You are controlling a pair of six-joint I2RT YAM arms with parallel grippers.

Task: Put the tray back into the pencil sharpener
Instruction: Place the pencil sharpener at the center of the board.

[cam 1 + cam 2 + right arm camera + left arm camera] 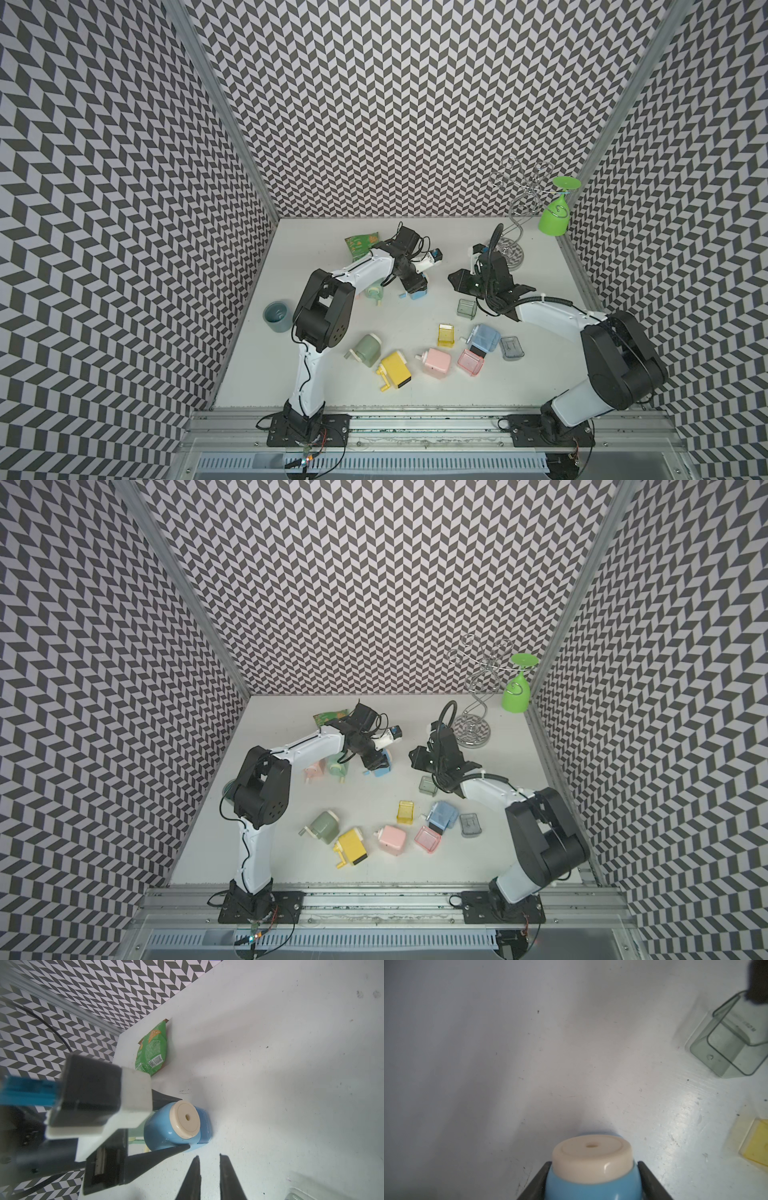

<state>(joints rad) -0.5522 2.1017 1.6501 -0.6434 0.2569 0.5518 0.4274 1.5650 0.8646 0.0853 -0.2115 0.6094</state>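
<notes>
Left wrist view: left hand (594, 1164) clamps the blue pencil sharpener (591, 1188), grey-green tray (708, 1057) lying well apart

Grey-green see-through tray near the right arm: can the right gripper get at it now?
Probably yes: the translucent grey-green plastic tray lies uncovered on the white table just beside the right gripper, whose jaws hold nothing. Nothing stands between them.

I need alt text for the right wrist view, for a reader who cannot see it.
The left gripper clamps a blue pencil sharpener with a cream round front, on the white table. In the foreground the right gripper holds nothing, its jaws slightly apart; a green snack packet lies by the patterned wall.
</notes>
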